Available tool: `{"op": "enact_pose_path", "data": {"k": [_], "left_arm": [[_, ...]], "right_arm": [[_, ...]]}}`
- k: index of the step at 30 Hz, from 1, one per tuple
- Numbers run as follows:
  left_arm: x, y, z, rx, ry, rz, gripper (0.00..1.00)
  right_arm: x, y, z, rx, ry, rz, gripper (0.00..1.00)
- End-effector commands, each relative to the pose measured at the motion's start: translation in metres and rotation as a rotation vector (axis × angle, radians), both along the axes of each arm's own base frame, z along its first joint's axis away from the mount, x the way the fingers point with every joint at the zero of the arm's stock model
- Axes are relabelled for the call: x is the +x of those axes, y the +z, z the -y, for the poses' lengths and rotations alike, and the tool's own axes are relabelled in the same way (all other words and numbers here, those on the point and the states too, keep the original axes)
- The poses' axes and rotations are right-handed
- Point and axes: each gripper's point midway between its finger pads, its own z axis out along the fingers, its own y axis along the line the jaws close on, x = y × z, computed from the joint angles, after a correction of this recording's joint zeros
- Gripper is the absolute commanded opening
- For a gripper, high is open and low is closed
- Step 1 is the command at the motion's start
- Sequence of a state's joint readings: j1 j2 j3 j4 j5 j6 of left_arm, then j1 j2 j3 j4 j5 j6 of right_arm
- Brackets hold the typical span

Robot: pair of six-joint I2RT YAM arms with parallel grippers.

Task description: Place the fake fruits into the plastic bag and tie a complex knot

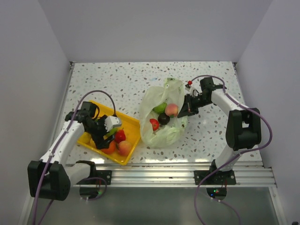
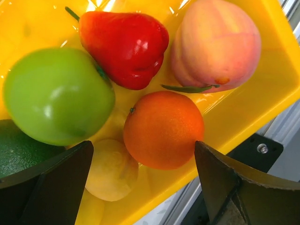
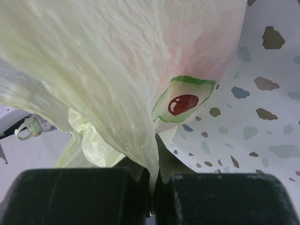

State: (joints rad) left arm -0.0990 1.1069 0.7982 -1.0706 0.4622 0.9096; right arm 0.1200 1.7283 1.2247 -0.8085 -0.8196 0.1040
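Over the tray, left jaws stand apart above an orange; right jaws are clamped on the bag at its edge.

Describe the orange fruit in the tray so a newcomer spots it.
Find the shallow yellow rectangular tray left of the pale green plastic bag. At its near edge, beside the pinkish peach, lies the glossy round fruit, the only orange one.

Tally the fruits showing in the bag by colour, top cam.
green fruit: 1
peach: 1
red fruit: 1
dark purple fruit: 1
Total: 4 showing in the plastic bag; any underneath are hidden.
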Motion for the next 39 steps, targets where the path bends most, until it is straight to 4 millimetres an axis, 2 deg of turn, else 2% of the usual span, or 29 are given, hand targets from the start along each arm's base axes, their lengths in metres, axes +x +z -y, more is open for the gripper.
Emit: {"op": "enact_pose_path", "data": {"k": [1,6,9,12,13,16,18,19,20,22,23,24,26,28,29,30,31,32,33,34,35,37,38,39], "left_arm": [[0.01,-0.014,-0.005,0.048,-0.027,0.036,0.94],[0.005,-0.035,-0.005,0.086,-0.022,0.009,0.93],[0.014,-0.04,-0.004,0.094,0.006,0.031,0.91],[0.025,-0.039,-0.004,0.101,0.028,0.046,0.86],[0.027,-0.038,-0.003,0.099,0.03,0.047,0.8],[0.039,-0.014,0.006,0.049,0.015,0.089,0.66],[0.044,0.019,0.02,-0.031,-0.013,0.134,0.59],[0.041,0.033,0.03,-0.087,-0.03,0.134,0.59],[0.05,0.057,0.037,-0.126,-0.027,0.183,0.59],[0.052,0.086,0.051,-0.218,-0.038,0.222,0.58],[0.059,0.111,0.058,-0.262,-0.03,0.263,0.58],[0.061,0.125,0.065,-0.301,-0.038,0.28,0.59],[0.063,0.16,0.088,-0.401,-0.065,0.312,0.59],[0.071,0.184,0.111,-0.465,-0.097,0.366,0.59],[0.063,0.197,0.132,-0.511,-0.127,0.359,0.58],[0.064,0.203,0.143,-0.538,-0.141,0.359,0.59],[0.072,0.218,0.157,-0.581,-0.157,0.409,0.59],[0.066,0.229,0.174,-0.628,-0.162,0.382,0.58],[0.067,0.234,0.183,-0.652,-0.166,0.381,0.59],[0.078,0.238,0.197,-0.675,-0.169,0.393,0.58],[0.074,0.243,0.213,-0.699,-0.187,0.377,0.58],[0.085,0.231,0.236,-0.678,-0.196,0.369,0.58],[0.081,0.233,0.251,-0.68,-0.227,0.371,0.58],[0.085,0.22,0.261,-0.663,-0.232,0.343,0.58]], "right_arm": [[0.006,0.009,0.0,-0.01,0.014,0.037,0.0],[0.006,0.004,0.0,-0.012,0.013,0.026,0.0],[0.007,0.005,0.0,-0.012,0.014,0.027,0.0],[0.007,0.004,0.0,-0.013,0.019,0.025,0.0],[0.007,0.004,0.0,-0.012,0.018,0.024,0.0],[0.007,0.005,0.0,-0.013,0.017,0.026,0.0],[0.007,0.005,-0.001,-0.012,0.019,0.026,0.0],[0.007,0.005,-0.001,-0.01,0.02,0.026,0.0],[0.007,0.004,0.0,-0.011,0.019,0.025,0.0],[0.007,0.002,-0.001,-0.012,0.02,0.024,0.0],[0.007,0.002,-0.001,-0.011,0.021,0.022,0.0],[0.008,0.002,-0.001,-0.008,0.021,0.022,0.0],[0.008,0.003,-0.002,-0.006,0.022,0.021,0.0],[0.008,0.004,-0.002,-0.003,0.021,0.022,0.0],[0.008,0.004,-0.002,-0.005,0.023,0.02,0.0],[0.008,0.005,-0.002,-0.005,0.022,0.019,0.0],[0.008,0.005,-0.003,-0.003,0.025,0.022,0.0],[0.007,0.006,-0.004,-0.004,0.026,0.024,0.0],[0.008,0.006,-0.003,-0.004,0.025,0.025,0.0],[0.008,0.007,-0.004,-0.004,0.026,0.028,0.0],[0.007,0.007,-0.004,-0.002,0.026,0.03,0.0],[0.007,0.007,-0.004,-0.002,0.025,0.03,0.0],[0.007,0.007,-0.004,-0.002,0.024,0.028,0.0],[0.006,0.007,-0.004,0.0,0.025,0.026,0.0]]}}
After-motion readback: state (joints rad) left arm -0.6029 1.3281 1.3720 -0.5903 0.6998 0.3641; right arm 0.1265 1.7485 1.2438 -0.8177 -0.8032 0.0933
